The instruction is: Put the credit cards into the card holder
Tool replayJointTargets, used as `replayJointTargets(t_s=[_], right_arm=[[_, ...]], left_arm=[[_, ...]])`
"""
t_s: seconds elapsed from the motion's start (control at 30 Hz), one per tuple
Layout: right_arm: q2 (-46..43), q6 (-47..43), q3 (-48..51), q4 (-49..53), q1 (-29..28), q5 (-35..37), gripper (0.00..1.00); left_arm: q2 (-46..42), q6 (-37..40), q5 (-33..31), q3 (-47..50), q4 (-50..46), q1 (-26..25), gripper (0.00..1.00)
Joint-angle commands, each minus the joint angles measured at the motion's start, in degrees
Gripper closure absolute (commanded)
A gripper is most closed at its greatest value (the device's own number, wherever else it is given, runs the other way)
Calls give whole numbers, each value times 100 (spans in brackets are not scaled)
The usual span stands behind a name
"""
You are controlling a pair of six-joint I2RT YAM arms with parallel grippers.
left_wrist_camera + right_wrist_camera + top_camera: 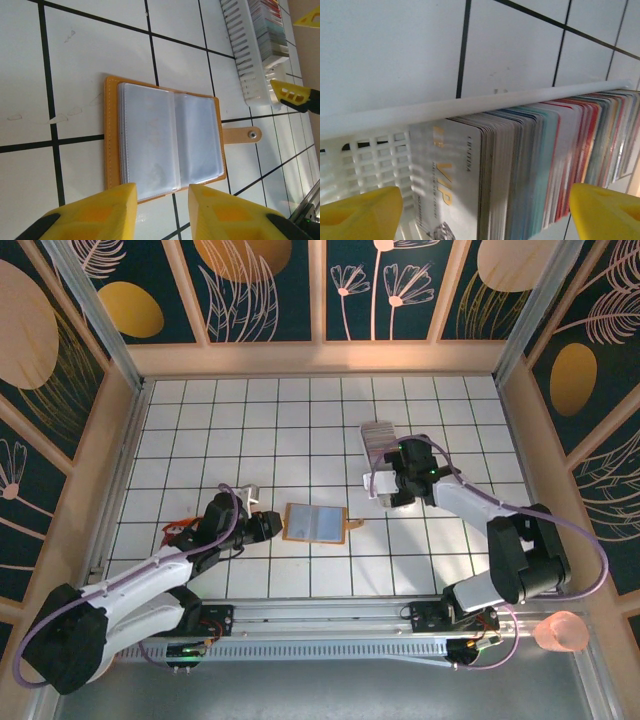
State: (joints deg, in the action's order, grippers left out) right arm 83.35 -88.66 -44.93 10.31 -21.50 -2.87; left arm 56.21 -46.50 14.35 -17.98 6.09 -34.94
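Spanning the whole work area: white tiled table [200, 420] with a black grid, walled on three sides by dark floral panels. Left arm [150, 580], white with a violet cable, reaches toward table centre; right arm [500, 530] bends in from the right toward the far middle. Long white slotted plastic tray [380, 440] lies right of centre, running away from the arm bases; the credit cards [530, 165] stand on edge inside it in a dense row, grey, white, teal and red edges, the nearest one grey with gold "VIP" lettering. The tray's lattice wall and top rail [470, 105] run behind the row. Card holder [315, 523], tan-orange leather, lies open and flat at table centre, well apart from the tray, with clear plastic sleeves [165, 137] face up and no card visible in them. Right gripper [482, 200] hangs over the tray's near end with yellow fingers spread wide on either side of the card row, no contact evident. Left gripper [162, 192] hovers just beside the holder's near edge, yellow fingers partly apart, nothing between them. Small clasp tab [242, 135] with a metal snap sticks out flat from the holder's edge on the tray side.
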Motion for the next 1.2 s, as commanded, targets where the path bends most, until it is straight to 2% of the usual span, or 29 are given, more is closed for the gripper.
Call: replayJointTargets(t_s=[0.0, 0.07, 0.13, 0.4, 0.6, 1.17], right_arm=[[127, -217, -89, -329, -58, 132, 13], [239, -243, -126, -387, -78, 175, 13], [382, -257, -177, -447, -112, 266, 19], [691, -239, -586, -135, -109, 358, 51], [524, -239, -631, 75, -167, 486, 63], [132, -213, -614, 166, -160, 496, 67]], left_arm=[[-145, 34, -46, 107, -169, -42, 68], [-235, 20, -43, 134, -227, -48, 68], [-326, 18, -71, 148, -323, -47, 68], [-812, -7, -38, 203, -725, -43, 68], [-1083, -171, -46, 389, -746, -47, 68], [-684, -134, 103, 304, -539, -41, 71]])
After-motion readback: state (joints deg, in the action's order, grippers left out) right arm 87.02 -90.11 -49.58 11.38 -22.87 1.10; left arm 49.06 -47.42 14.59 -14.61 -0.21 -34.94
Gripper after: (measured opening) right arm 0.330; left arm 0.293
